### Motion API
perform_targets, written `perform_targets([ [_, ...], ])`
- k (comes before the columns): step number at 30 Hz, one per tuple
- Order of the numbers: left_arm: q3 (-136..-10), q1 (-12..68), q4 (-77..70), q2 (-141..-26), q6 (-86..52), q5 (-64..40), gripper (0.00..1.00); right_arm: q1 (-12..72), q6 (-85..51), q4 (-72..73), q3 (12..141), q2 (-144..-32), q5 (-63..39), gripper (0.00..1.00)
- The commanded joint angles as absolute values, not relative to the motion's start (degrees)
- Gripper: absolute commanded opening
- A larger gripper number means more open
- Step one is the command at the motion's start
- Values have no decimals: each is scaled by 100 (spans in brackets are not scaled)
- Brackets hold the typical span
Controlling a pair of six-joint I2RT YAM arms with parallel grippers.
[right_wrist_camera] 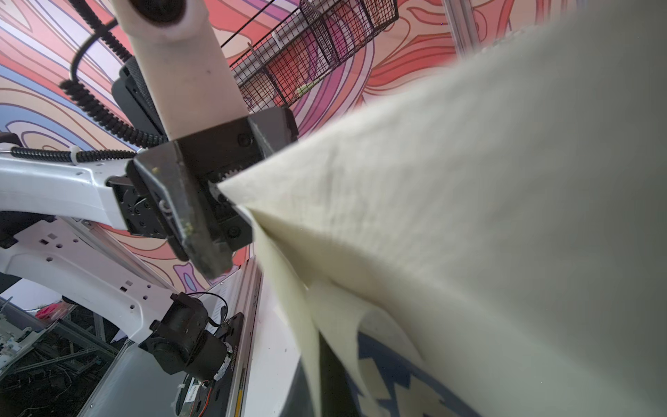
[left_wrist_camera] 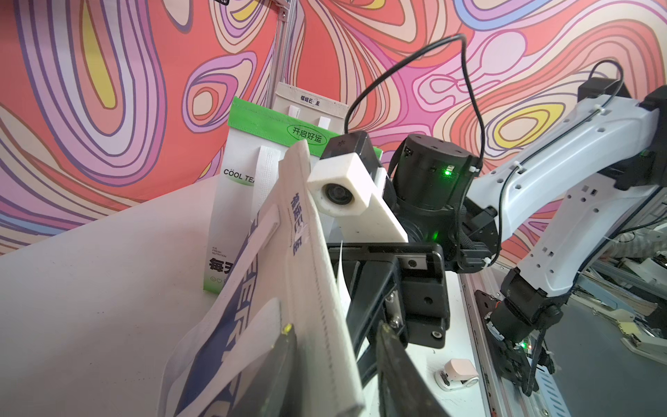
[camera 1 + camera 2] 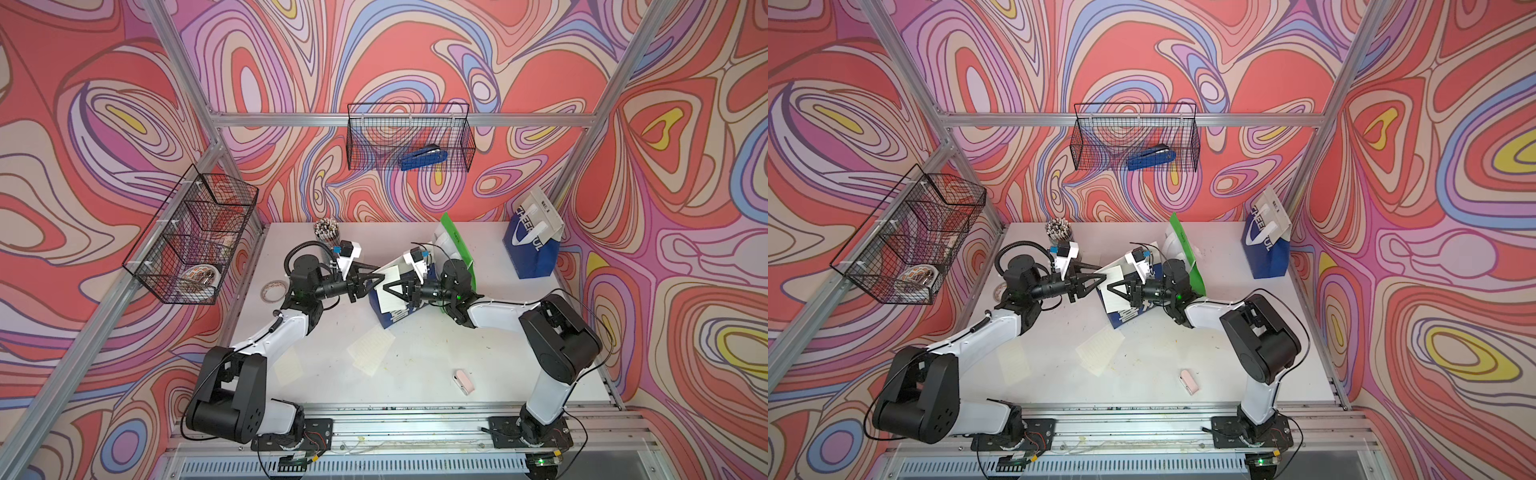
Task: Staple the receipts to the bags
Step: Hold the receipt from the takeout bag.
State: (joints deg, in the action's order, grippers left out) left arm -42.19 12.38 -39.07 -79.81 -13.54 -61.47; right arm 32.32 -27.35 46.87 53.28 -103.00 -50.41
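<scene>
Starting at the near edge, a small pink thing (image 3: 464,382), perhaps a stapler, and loose receipts (image 3: 372,349) lie flat on the table (image 3: 519,365). Beyond them, mid-table, the bag (image 3: 395,319) with Chinese characters leans with its blue base down and white rim up, and a receipt (image 3: 389,303) lies on its face. The right gripper (image 3: 386,286) reaches in from the right with jaws closed. It seems to pinch that receipt to the bag, though the pinch itself is hidden.

The left gripper (image 3: 379,274) reaches in from the opposite side, forearm about level and pointing at its partner. Its fingers (image 2: 279,364) stand apart on either side of the rim, which runs lengthwise between them, not yet pinched. The rim therefore lies straight ahead of the left jaws, and the left arm looks best placed to clamp it.

Farther back stand the green bag (image 3: 457,241) and the CHEERFUL bag (image 3: 532,257). A blue stapler (image 3: 424,160) sits in the rear basket (image 3: 361,141), well apart from both grippers.
</scene>
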Motion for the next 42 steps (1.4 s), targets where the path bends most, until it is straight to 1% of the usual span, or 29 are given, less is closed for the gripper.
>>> perform_targets([
  [1, -4244, 1248, -3928, -7980, -1283, -6249, 41, 3225, -2498, 4320, 5430, -10184, -5071, 0],
  [2, -4237, 1248, -3939, -7989, -1283, -6249, 41, 3223, -2439, 4240, 5458, -10021, -5066, 0],
  [6, -4245, 1248, -3973, -8013, -1300, -6241, 41, 3217, -2327, 4096, 5493, -9978, -5047, 0],
  [11, -4236, 1248, -3973, -7982, -1301, -6240, 45, 3217, -2259, 3975, 5537, -9936, -5049, 0],
  [16, -4236, 1240, -3934, -7962, -1253, -6238, 41, 3220, -2297, 4006, 5528, -9967, -5034, 0],
  [20, -4234, 1239, -3911, -7956, -1222, -6231, 43, 3217, -2355, 4079, 5554, -9932, -5051, 0],
  [31, -4245, 1213, -3911, -7950, -1230, -6231, 41, 3208, -2503, 4300, 5511, -9976, -5054, 0],
  [36, -4254, 1213, -3911, -7972, -1230, -6240, 38, 3190, -2467, 4217, 5537, -9984, -5066, 0],
  [39, -4263, 1213, -3911, -7972, -1222, -6241, 33, 3186, -2452, 4192, 5513, -10002, -5071, 0],
  [42, -4263, 1213, -3894, -7973, -1204, -6222, 31, 3182, -2450, 4192, 5510, -9985, -5061, 0],
])
